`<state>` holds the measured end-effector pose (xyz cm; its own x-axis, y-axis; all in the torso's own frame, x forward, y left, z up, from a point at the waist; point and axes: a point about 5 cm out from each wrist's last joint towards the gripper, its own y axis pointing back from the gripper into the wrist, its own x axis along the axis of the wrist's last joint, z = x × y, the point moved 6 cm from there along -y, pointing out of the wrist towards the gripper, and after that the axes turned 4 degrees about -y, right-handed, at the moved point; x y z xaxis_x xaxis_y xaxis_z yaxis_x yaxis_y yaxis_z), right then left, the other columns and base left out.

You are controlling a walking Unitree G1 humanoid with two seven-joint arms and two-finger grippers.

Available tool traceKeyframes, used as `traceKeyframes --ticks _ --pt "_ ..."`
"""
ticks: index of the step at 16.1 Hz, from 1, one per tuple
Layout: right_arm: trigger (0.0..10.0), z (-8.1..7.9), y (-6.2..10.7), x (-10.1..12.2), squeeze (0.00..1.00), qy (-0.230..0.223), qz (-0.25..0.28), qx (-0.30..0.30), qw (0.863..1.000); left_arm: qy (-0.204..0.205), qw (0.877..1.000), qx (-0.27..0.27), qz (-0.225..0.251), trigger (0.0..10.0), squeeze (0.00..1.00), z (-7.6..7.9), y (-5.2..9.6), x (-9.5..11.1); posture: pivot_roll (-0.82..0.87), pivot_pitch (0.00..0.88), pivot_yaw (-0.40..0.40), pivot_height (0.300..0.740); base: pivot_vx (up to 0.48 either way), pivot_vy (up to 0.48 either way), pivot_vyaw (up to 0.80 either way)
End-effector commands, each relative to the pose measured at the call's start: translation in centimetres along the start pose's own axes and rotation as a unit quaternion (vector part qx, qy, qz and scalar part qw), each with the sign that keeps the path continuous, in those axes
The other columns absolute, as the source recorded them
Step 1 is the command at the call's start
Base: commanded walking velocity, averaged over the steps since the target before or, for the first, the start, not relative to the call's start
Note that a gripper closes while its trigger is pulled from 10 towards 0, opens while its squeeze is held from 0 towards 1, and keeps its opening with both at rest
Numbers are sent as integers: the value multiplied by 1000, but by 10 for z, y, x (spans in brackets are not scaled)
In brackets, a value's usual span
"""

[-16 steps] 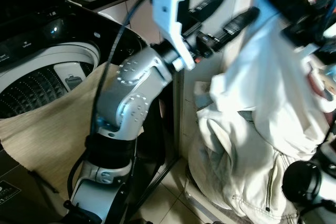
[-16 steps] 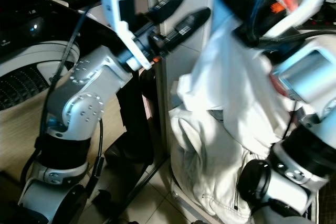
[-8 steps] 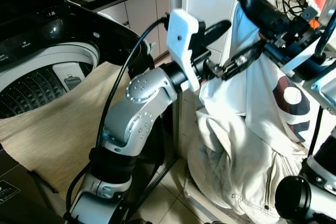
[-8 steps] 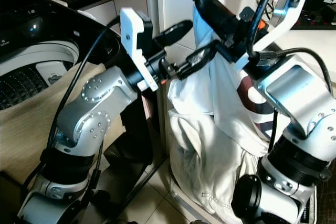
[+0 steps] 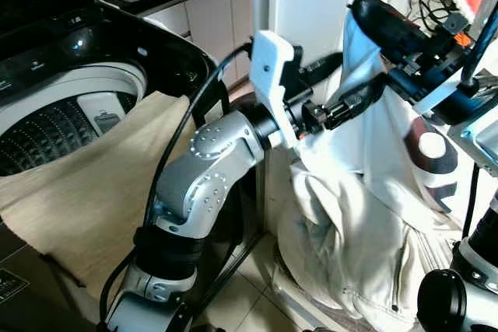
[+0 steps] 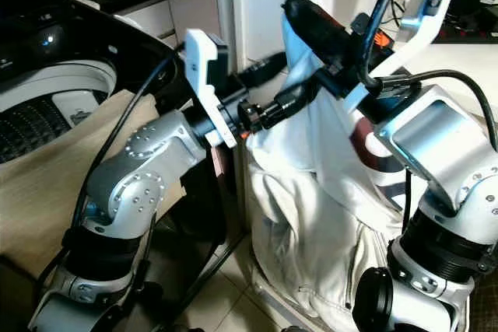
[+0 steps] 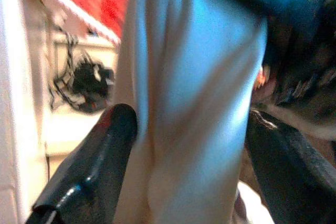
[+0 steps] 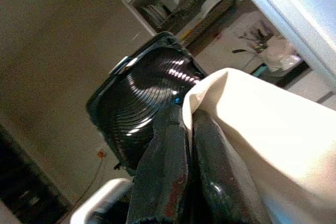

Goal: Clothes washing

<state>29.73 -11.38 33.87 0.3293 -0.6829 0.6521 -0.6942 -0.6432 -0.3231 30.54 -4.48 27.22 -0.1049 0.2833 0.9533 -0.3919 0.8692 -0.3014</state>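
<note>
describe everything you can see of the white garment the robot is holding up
The white garment looks like soft cotton with a dark red round print on one side. Its top edge is pinched in the shut right gripper and lifted, so it hangs in long folds onto a cream heap of laundry below. The open left gripper straddles a hanging fold, one finger on each side of the cloth. It hangs beside the washing machine.

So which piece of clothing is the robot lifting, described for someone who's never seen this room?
Right of the top-loading washer, a pile of pale laundry sits on a pale-edged stand. The white garment rises from it, pinched by the right gripper, with the left gripper open around it. It alone hangs stretched upward.
</note>
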Motion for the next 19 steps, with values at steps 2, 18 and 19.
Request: traceKeyframes --ticks 2,18,19 --pt "0 -14 -3 -9 0 12 -16 22 1000 0 1000 4 -28 0 0 1 -2 -12 -221 0 58 740 0 0 0" --pt "0 -5 0 -15 0 25 -38 -6 999 7 1000 23 -9 0 0 -10 4 -5 -221 0 56 740 0 0 0" --pt "0 -4 1 -16 0 27 -40 -8 999 7 1000 23 -7 0 0 -10 4 -4 -221 0 56 740 0 0 0"
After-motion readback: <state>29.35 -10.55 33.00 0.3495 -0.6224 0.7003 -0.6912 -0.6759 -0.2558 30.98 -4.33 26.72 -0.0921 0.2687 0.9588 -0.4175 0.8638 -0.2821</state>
